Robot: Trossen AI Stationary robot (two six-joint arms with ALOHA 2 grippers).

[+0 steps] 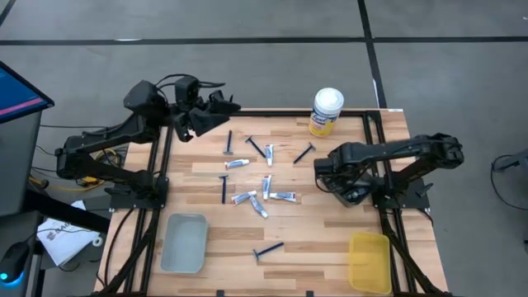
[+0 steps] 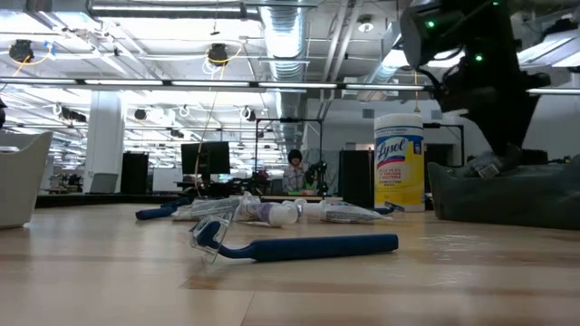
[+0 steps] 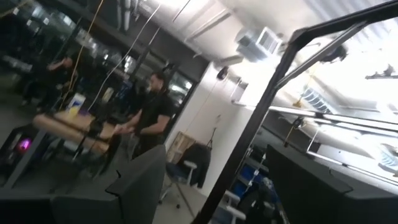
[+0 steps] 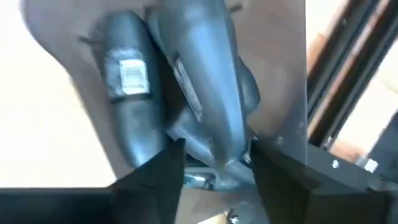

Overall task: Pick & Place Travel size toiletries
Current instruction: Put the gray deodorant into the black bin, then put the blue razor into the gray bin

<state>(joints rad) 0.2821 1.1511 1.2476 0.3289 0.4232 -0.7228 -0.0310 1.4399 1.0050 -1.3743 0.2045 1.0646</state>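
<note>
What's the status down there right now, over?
Left gripper open, moving high above table. Right gripper over grey oval containers. Razors, tubes lie mid-table.

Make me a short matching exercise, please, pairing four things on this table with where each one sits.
Things:
1. grey tray
2. yellow tray
3. canister
4. lone razor

Places:
A. far edge of the table, right of centre
B. near left corner
C. between the two trays
D. near right corner

Pairs: 1-B, 2-D, 3-A, 4-C
</note>
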